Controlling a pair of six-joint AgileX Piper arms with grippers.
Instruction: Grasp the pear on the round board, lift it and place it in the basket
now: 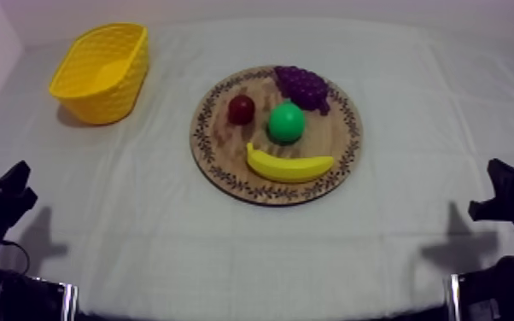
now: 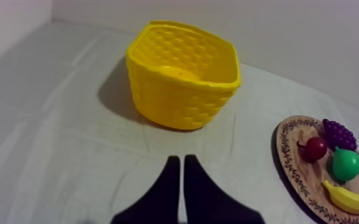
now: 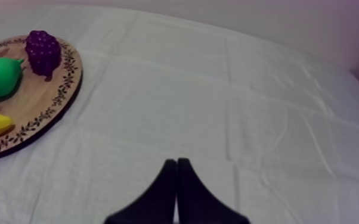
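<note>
Pear [image 1: 286, 122], green, sits near the middle of the wooden board [image 1: 226, 143] in the top view. The bunch of grapes [image 1: 301, 85] is just beside it toward the board's far rim, the small red fruit [image 1: 242, 109] is near it on the side toward our left arm, and the banana [image 1: 288, 165] lies just beside it along the board's near rim. The yellow basket [image 1: 107, 98] stands well apart from the board, off its left side and farther back. In the left wrist view, our left gripper [image 2: 180, 161] has its fingers pressed together into a narrow wedge, holding nothing, over bare cloth [image 2: 68, 149] well apart from the board, with the basket ahead of it. In the right wrist view, our right gripper [image 3: 176, 161] is likewise pinched closed on nothing, off the board's opposite side and well apart from it. We judge the pick not yet begun. The trouble we foresee comes from crowding: fingers spread around the pear could nudge the grapes or the banana, or push the red fruit off the board. The pear looks smooth and rounded, so a shallow or off-centre pinch might let it squirt out, and a release short of the basket's rim would drop it on the cloth. We can read no brand, label or writing anywhere; the board's rim bears only a leafy pattern.
</note>
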